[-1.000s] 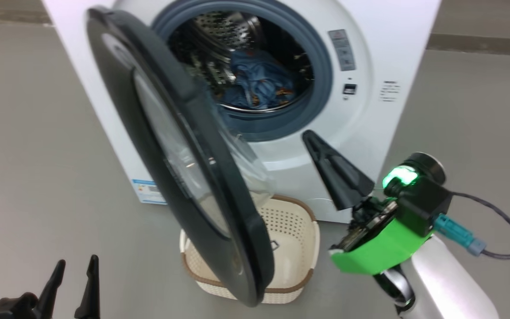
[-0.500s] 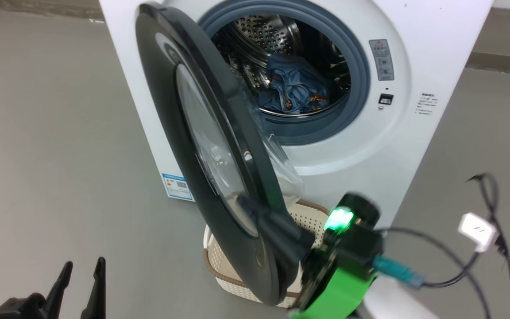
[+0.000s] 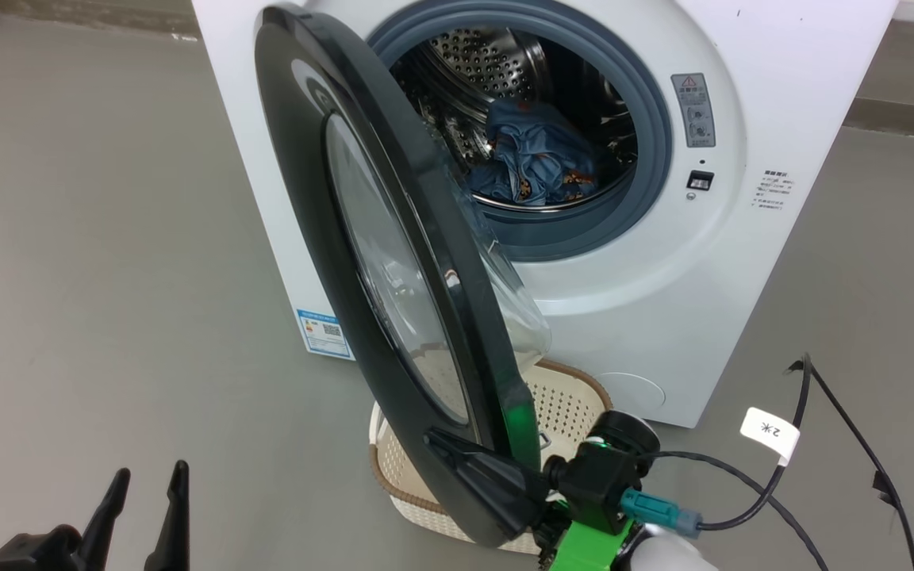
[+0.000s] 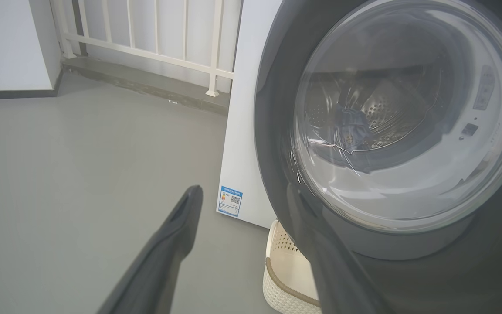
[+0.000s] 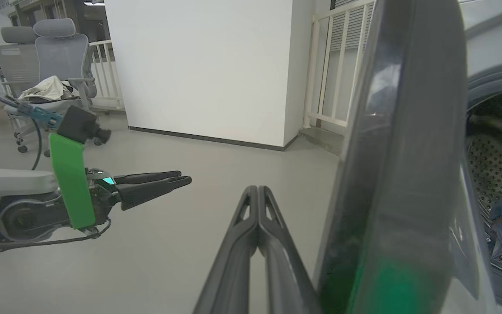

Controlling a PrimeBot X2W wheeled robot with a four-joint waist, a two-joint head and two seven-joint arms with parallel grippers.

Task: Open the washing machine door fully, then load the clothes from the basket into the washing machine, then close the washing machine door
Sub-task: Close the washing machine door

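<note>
The white washing machine point(image 3: 663, 301) stands with its black-rimmed door point(image 3: 330, 238) swung about halfway out. Blue bear-print clothes point(image 3: 532, 155) lie inside the steel drum. Beneath the door, on the floor, sits the cream basket point(image 3: 568, 396), and nothing shows in its visible part. My right gripper point(image 3: 437, 440) is shut and empty, its tips against the outer face of the door's lower rim; the right wrist view has these tips point(image 5: 257, 189) just left of the door's edge point(image 5: 399, 131). My left gripper point(image 3: 147, 476) hangs open and empty at the lower left, well clear of the door.
Grey floor point(image 3: 108, 277) spreads to the left of the machine. Loose black cables with a white tag point(image 3: 770, 432) trail at the right. In the right wrist view a white wall block point(image 5: 198, 65) and an office chair point(image 5: 50, 56) stand farther off. A white railing point(image 4: 146, 39) runs behind the machine.
The head camera has shifted. My right gripper swung down and left from in front of the machine to the door's lower outer rim. The left gripper stayed put.
</note>
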